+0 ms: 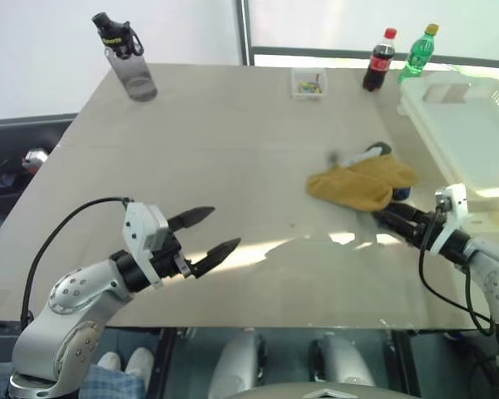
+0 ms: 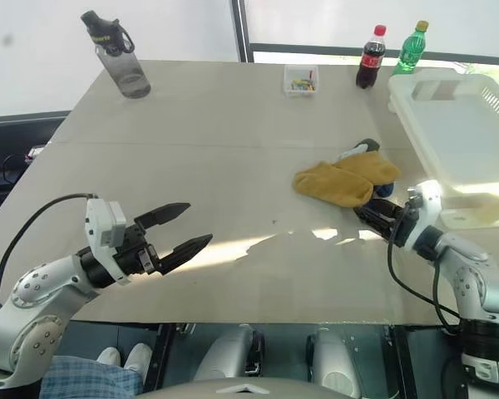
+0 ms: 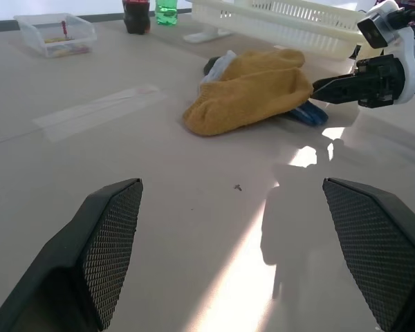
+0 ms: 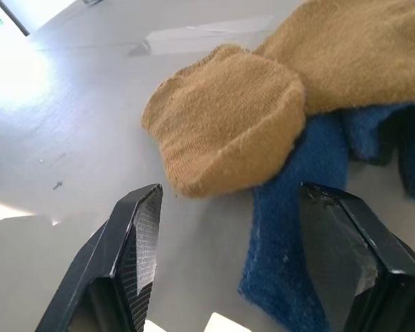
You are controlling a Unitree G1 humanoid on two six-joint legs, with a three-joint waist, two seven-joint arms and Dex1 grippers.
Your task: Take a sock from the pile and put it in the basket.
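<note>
Both tools gape empty; right tool (image 2: 368,214) nears the sock (image 2: 341,181) atop the blue sock (image 4: 301,228).

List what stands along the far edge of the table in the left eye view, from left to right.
Grey water bottle with black cap → small clear plastic box → dark cola bottle with red cap → green soda bottle with yellow cap.

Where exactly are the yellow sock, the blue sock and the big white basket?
yellow sock (image 4: 228,131), right wrist view, on its rounded toe end.
blue sock (image 4: 297,228), right wrist view, mid-length.
basket (image 1: 461,137), left eye view, on its bare floor.
</note>
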